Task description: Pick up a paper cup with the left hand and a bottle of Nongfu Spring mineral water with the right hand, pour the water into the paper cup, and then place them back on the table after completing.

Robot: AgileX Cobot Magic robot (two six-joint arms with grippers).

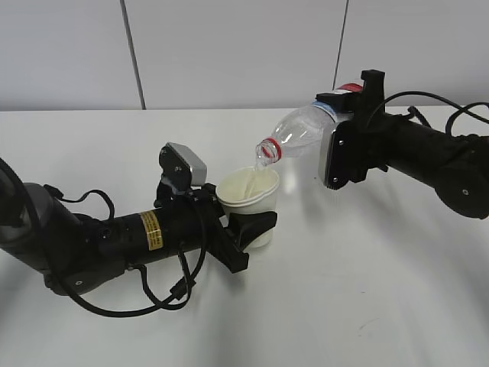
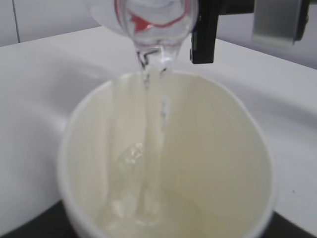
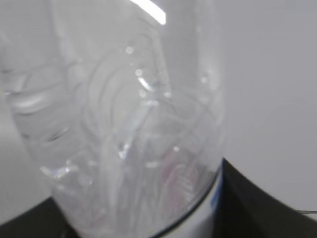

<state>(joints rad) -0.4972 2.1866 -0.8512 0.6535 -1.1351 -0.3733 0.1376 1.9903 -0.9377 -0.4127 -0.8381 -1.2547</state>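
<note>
My left gripper (image 1: 248,222), on the arm with the yellow sticker, is shut on a white paper cup (image 1: 250,200) and holds it upright just above the table (image 1: 367,290). My right gripper (image 1: 344,149) is shut on a clear water bottle (image 1: 302,130) with a red neck ring, tilted mouth-down over the cup. A thin stream of water (image 2: 148,144) falls from the bottle mouth (image 2: 153,47) into the cup (image 2: 208,148), and a little pools at the bottom. The bottle body (image 3: 124,124) fills the right wrist view.
A white wall with vertical seams stands behind the table. Black cables (image 1: 137,294) trail from the left arm onto the table at front left.
</note>
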